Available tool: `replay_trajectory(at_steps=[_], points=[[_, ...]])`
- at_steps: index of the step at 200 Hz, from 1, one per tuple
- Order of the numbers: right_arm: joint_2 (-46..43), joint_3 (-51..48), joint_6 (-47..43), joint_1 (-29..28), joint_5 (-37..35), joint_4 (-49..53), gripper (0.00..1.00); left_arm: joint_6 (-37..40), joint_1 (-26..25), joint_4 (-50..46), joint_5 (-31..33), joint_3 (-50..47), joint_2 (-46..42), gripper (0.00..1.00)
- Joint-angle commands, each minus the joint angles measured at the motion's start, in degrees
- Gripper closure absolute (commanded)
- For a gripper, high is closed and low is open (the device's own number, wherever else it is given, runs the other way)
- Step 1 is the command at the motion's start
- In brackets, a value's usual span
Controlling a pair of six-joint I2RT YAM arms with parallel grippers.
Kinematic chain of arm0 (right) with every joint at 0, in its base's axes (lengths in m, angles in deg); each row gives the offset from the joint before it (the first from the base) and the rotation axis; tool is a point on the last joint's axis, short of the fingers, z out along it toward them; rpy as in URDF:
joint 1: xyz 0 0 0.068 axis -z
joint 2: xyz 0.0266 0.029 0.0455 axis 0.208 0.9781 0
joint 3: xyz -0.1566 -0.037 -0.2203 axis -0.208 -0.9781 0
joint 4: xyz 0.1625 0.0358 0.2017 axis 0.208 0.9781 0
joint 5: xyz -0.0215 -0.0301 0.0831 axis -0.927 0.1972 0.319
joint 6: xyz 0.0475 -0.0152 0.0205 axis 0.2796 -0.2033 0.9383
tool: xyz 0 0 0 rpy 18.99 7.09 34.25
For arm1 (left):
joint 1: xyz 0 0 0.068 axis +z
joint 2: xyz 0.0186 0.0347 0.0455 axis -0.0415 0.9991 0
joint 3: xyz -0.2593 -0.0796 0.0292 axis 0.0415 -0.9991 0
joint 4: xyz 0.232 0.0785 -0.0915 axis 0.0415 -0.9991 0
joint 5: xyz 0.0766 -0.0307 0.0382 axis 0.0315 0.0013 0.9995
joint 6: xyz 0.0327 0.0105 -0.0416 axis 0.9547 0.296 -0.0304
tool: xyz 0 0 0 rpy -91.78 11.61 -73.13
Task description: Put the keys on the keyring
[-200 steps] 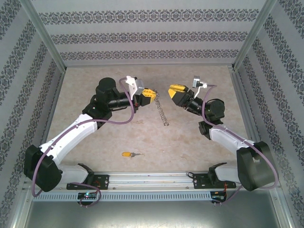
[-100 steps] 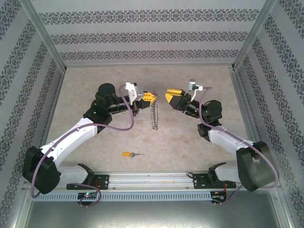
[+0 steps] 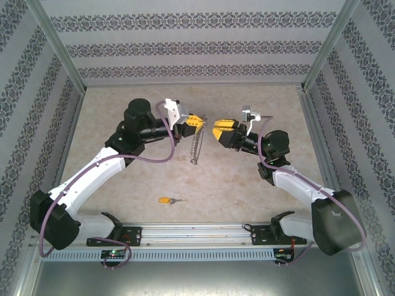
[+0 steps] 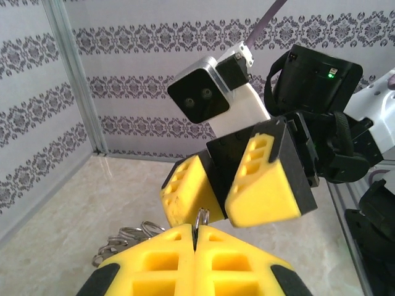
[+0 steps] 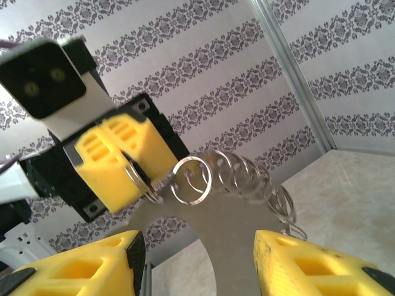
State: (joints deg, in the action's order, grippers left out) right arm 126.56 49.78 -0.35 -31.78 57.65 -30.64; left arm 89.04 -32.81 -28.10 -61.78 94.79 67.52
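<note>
Firmly pressed together, the left hand (image 3: 192, 121) is clamped on the top of the keyring (image 3: 196, 148), which hangs edge-on below it with its fringe of small rings, lifted off the counter (image 3: 123, 108). Just beside it, the right hand (image 3: 220, 131) faces the hoop, fingers apart and holding nothing. Well apart, towards the near edge, the orange-headed key (image 3: 168, 200) lies flat on the counter.
</note>
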Motion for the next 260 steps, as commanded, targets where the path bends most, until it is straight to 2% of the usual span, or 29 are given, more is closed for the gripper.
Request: replay_trajectory(at_steps=[1, 46, 161, 232, 260], points=[[-0.7, 2.4, -1.5, -0.7, 3.0, -1.1, 0.49, 1.9, -0.9, -10.7, -3.2, 5.3, 1.2, 1.0], [-1.6, 2.6, -1.2, -0.9, 3.9, -1.4, 0.5, 3.9, -0.9, -18.8, -5.7, 9.5, 2.9, 1.0], [0.4, 4.8, -1.2, -3.4, 3.6, -2.5, 0.54, 4.3, -0.9, -19.6, -5.9, 9.6, 2.6, 1.0], [2.2, 5.3, -1.5, -4.6, 4.0, -2.5, 0.63, 4.6, -0.9, -19.6, -5.8, 9.6, 2.5, 1.0], [2.6, 5.1, -1.7, -4.9, 4.2, -2.6, 0.73, 4.7, -0.9, -19.6, -5.7, 9.7, 2.6, 1.0]])
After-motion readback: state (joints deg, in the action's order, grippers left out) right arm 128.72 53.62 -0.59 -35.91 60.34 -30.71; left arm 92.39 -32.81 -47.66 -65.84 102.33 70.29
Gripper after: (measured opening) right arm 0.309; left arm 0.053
